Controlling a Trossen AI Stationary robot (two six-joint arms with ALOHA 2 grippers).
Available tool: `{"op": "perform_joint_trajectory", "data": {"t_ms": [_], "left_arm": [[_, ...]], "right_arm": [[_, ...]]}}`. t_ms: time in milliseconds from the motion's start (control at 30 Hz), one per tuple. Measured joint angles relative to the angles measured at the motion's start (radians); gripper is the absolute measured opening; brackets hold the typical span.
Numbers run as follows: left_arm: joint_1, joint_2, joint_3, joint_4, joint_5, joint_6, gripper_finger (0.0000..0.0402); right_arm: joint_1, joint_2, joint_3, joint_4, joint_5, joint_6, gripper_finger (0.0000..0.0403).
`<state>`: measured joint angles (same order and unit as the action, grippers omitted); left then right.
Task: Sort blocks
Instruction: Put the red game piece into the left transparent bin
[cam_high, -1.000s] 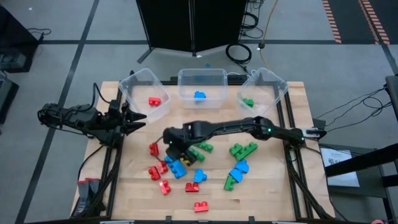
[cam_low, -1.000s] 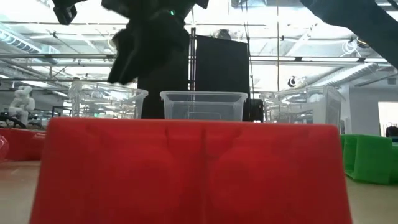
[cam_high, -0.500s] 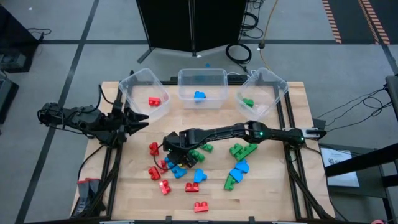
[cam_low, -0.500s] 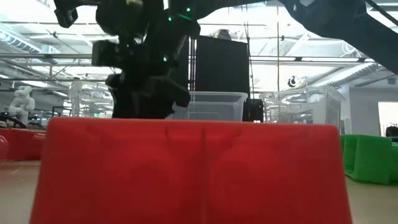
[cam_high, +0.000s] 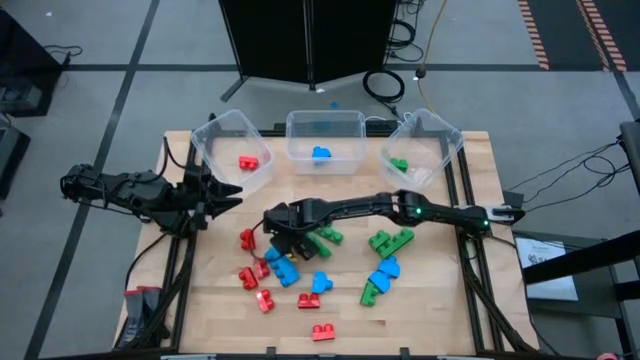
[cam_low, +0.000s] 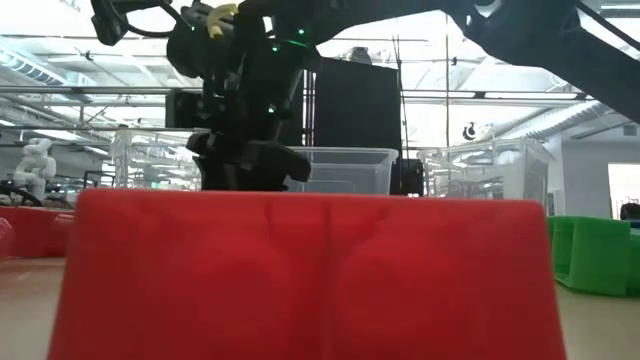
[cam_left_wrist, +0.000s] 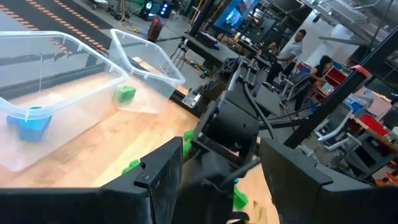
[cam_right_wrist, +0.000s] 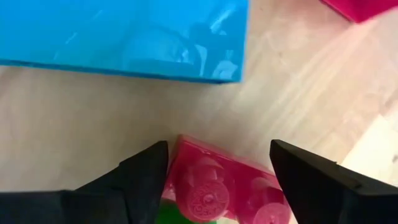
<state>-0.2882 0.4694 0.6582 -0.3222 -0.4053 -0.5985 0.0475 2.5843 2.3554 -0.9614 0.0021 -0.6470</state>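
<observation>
Your right gripper is hanging low over the pile mid-counter, jaws apart and straddling a red block, not gripping yet; left gripper is waiting half-open near the bins, each getting one colour

Overhead slanting down; low level behind red block; wrists forward, close.

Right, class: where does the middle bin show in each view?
High: middle bin at back centre, blue block inside.
Low: centre, behind the red block.
Left wrist: left edge.
Right wrist: not in it.
Shared landmark: right arm.
</observation>
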Motion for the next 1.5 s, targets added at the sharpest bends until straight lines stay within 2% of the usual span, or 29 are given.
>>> {"op": "perform_joint_trajectory", "data": {"t_ms": [200,333,600,733,800,867,1200,1367,1500], "left_arm": [[0.0,0.0,0.0,-0.001,0.0,0.001,0.0209],[0.0,0.0,0.0,-0.001,-0.004,0.001,0.0209],[0.0,0.0,0.0,-0.001,-0.019,0.001,0.0209],[0.0,0.0,0.0,-0.001,-0.019,0.001,0.0209],[0.0,0.0,0.0,-0.001,-0.02,0.0,0.0209],[0.0,0.0,0.0,-0.001,-0.02,0.0,0.0209],[0.0,0.003,0.0,-0.001,-0.029,0.001,0.0209],[0.0,0.003,0.0,0.0,-0.03,0.0,0.0209],[0.0,0.004,0.0,-0.001,-0.03,0.0,0.0209]], "right_arm": [[-0.015,0.0,0.001,-0.037,0.004,0.045,0.0262],[-0.014,0.0,0.001,-0.031,0.004,0.055,0.0216],[-0.013,-0.002,0.001,-0.027,0.001,0.083,0.0082],[-0.013,-0.002,0.002,-0.022,0.0,0.085,0.0082],[-0.013,-0.005,0.002,-0.015,0.003,0.078,0.0066],[-0.013,-0.017,0.001,-0.023,0.001,0.058,0.0077],[-0.013,-0.149,0.002,-0.01,0.013,-0.103,0.0195],[-0.013,-0.148,0.002,-0.016,0.101,-0.199,0.0244],[-0.015,-0.127,0.0,-0.003,0.104,-0.224,0.0268]]}}
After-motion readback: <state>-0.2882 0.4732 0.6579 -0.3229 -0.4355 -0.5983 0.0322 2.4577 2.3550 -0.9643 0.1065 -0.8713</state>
